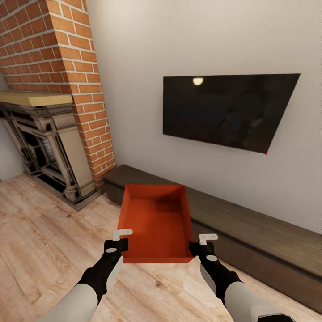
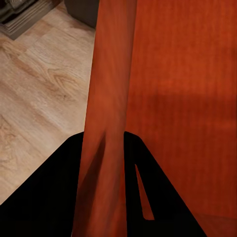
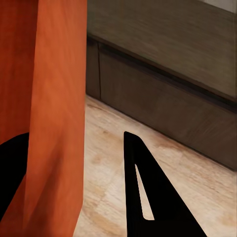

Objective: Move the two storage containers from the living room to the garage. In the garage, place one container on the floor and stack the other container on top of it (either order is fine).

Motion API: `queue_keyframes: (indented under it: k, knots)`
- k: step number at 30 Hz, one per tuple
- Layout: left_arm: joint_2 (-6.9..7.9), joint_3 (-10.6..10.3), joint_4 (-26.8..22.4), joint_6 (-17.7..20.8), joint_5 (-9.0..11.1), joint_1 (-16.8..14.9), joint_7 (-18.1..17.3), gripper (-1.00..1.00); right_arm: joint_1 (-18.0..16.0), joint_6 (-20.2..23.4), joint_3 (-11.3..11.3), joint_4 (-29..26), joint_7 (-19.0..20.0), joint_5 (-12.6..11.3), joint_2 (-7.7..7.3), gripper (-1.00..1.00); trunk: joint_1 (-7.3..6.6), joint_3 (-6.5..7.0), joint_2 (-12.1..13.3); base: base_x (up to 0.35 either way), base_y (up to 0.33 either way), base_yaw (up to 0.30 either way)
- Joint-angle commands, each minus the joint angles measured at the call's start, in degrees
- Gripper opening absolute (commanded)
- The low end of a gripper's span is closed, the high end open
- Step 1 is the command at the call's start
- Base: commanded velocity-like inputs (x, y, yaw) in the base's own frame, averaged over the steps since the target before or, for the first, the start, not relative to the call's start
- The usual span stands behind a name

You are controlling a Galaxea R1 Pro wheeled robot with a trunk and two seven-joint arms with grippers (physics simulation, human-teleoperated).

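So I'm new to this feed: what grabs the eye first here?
The orange-red storage container, held out front over the wood floor, each side wall between the fingers of the left gripper and right gripper. Behind it runs a low dark bench, with a black TV on the wall above and a brick fireplace at left.
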Motion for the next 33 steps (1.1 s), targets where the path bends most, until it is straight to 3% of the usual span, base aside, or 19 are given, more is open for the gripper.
queue_keyframes:
  k: [1, 33]
  knots:
    - [0.08, -0.24, -0.17, 0.48, -0.36, -0.05, 0.73, -1.00, -0.05, -0.09, 0.18, 0.08, -0.53, 0.09, -0.03, -1.00, 0.01, 0.02, -0.05, 0.000, 0.000, -0.070]
    - [0.08, -0.19, -0.16, 0.48, -0.36, -0.04, 0.73, -1.00, -0.05, -0.09, 0.24, 0.13, -0.61, 0.08, -0.01, -1.00, 0.01, 2.60, -0.05, 0.000, 0.000, -0.060]
